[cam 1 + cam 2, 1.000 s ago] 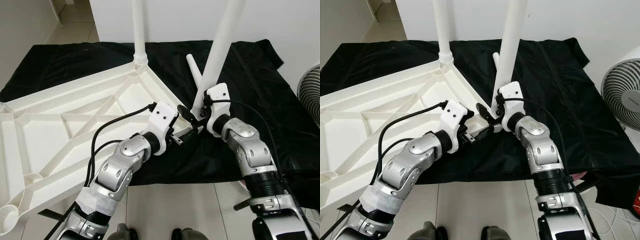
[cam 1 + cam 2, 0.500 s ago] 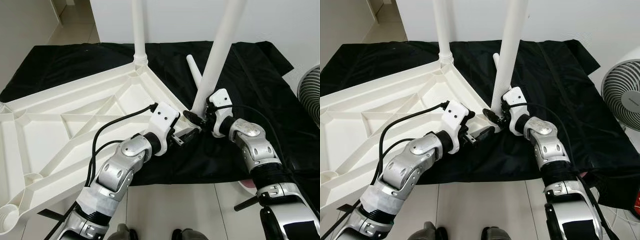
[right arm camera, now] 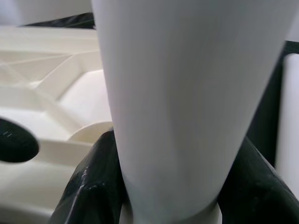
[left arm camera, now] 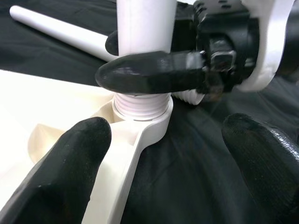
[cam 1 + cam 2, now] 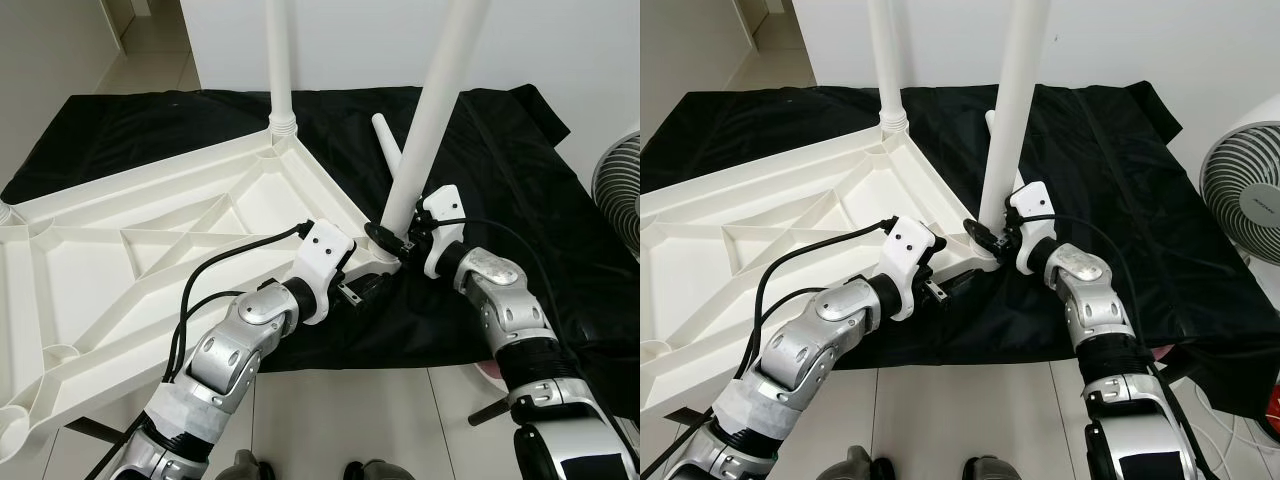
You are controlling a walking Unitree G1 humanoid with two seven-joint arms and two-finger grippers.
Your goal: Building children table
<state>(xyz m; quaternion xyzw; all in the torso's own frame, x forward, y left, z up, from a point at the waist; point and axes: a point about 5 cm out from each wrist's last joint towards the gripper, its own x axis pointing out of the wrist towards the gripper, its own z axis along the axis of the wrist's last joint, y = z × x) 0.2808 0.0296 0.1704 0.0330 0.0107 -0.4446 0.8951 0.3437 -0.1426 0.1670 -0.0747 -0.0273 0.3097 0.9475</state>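
Item: our right claw (image 5: 392,240) pinching white table leg (image 5: 432,115), threaded end seated in upturned tabletop's (image 5: 130,250) corner socket (image 4: 142,114); left claw (image 4: 163,154) spread beside.

Home room, tiled floor (image 5: 420,410), standing fan (image 5: 1245,195)

Both eye views look down from the head; both wrist views sit close to the leg (image 4: 142,46).
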